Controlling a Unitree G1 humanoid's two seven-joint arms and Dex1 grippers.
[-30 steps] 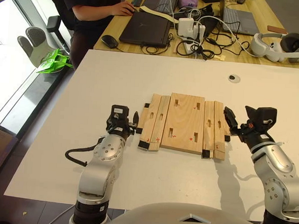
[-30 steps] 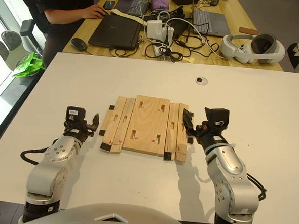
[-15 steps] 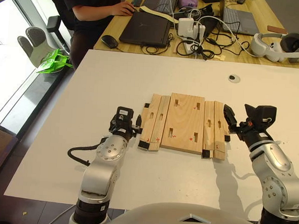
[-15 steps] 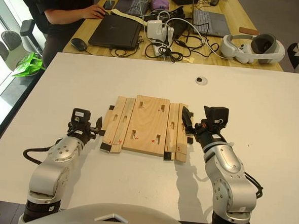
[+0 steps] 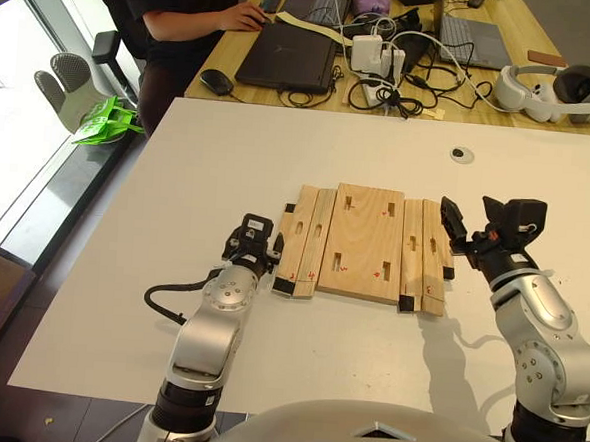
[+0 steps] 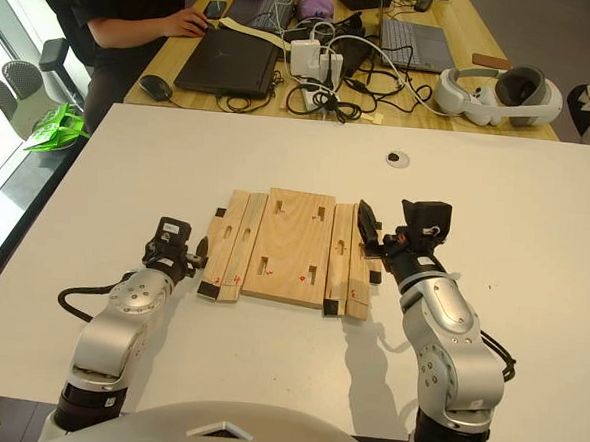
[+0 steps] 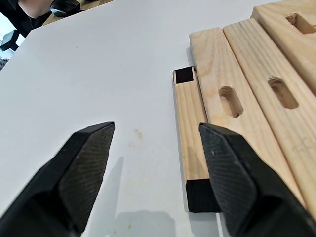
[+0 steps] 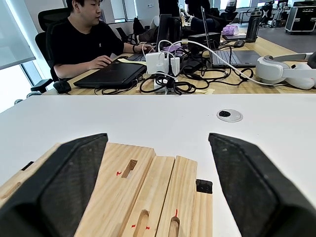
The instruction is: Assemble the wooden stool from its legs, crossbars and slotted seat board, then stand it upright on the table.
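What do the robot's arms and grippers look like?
The left arm and right arm are silver-grey with rounded joints and black wrist blocks. A black cable loops from the left arm. The left gripper and right gripper each have two black, wedge-shaped, rough fingers.

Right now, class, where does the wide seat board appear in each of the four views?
Left eye view: the seat board lies flat mid-table, the widest piece in the row.
Right eye view: same spot, mid-row.
Left wrist view: the farthest board, beyond two narrower ones.
Right wrist view: the widest board, rectangular slot showing.
Shared landmark: the slotted slats lying along its long sides.
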